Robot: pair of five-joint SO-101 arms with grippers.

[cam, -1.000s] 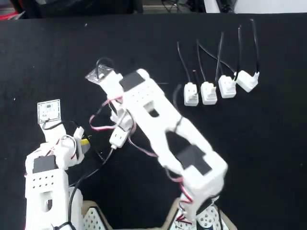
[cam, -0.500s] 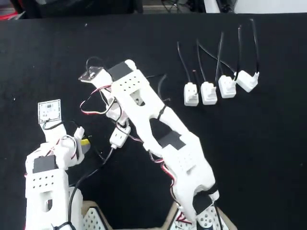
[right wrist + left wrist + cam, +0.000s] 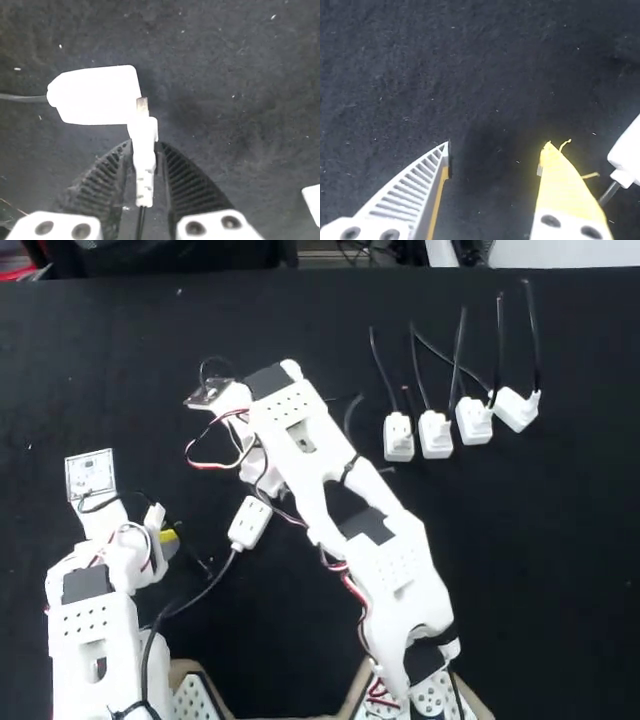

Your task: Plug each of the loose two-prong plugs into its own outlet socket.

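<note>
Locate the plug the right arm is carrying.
In the right wrist view, the plug is clamped in the right tool, its prong right beside the white socket block.

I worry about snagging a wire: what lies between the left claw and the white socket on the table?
Black tabletop and black cable, as the high view shows. The left claw is open, and the white socket lies apart from it.
</note>
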